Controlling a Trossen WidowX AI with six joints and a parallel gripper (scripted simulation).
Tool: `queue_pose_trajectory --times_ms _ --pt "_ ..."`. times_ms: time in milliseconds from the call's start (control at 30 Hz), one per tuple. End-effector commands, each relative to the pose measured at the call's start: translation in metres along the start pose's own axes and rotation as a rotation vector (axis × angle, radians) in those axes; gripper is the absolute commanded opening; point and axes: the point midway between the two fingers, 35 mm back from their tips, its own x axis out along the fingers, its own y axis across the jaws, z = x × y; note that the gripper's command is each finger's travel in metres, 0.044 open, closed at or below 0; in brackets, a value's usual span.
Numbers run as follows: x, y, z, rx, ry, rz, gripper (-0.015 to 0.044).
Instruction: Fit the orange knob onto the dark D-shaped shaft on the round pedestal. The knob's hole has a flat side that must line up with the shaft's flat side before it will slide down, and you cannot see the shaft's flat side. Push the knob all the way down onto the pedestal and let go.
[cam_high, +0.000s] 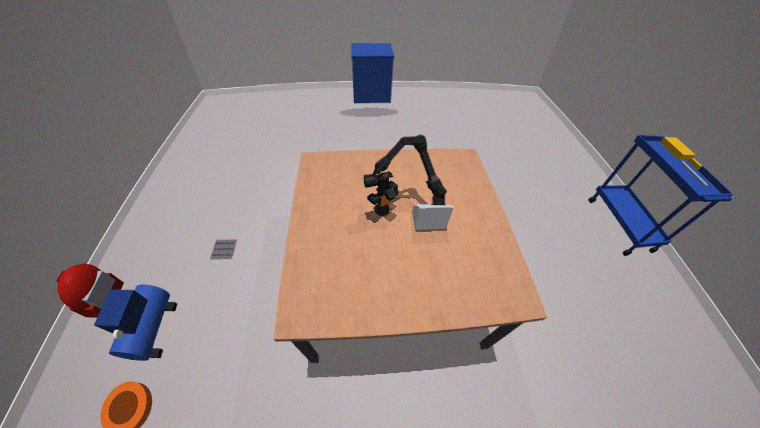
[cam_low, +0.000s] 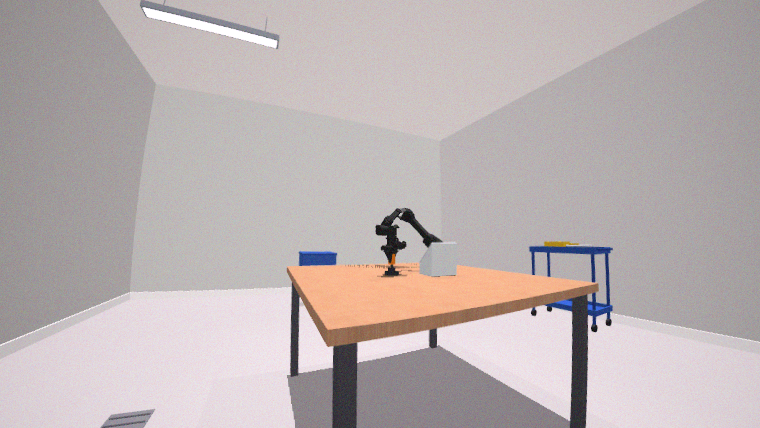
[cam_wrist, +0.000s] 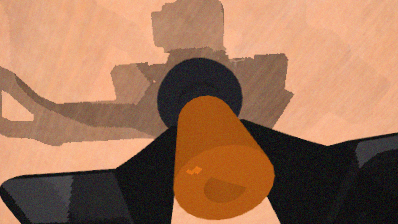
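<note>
The orange knob (cam_wrist: 220, 155) (cam_high: 383, 201) (cam_low: 393, 258) is a cylinder held upright between my black fingers. My gripper (cam_wrist: 207, 129) (cam_high: 381, 197) (cam_low: 391, 255) is shut on it. The dark round pedestal (cam_wrist: 172, 90) (cam_high: 380, 211) (cam_low: 390, 272) lies right below the knob on the wooden table (cam_high: 372, 276) (cam_low: 425, 297). In the wrist view the knob's far end covers the middle of the pedestal, so the shaft is hidden. I cannot tell whether the knob touches the pedestal.
A grey box (cam_high: 432, 216) (cam_low: 439, 259) at the arm's base stands on the table to the right of the pedestal. A blue cart (cam_high: 659, 191) (cam_low: 570, 276), a blue cabinet (cam_high: 371, 71) (cam_low: 317, 257) and other items stand on the floor, far from the table.
</note>
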Motion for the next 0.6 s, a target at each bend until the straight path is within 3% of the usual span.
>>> queue_pose_trajectory --times_ms 0,567 --pt "-0.0013 -0.0009 -0.0012 -0.003 0.001 -0.003 0.0000" --pt "0.0027 -0.0002 0.0013 -0.003 0.001 -0.002 0.0000"
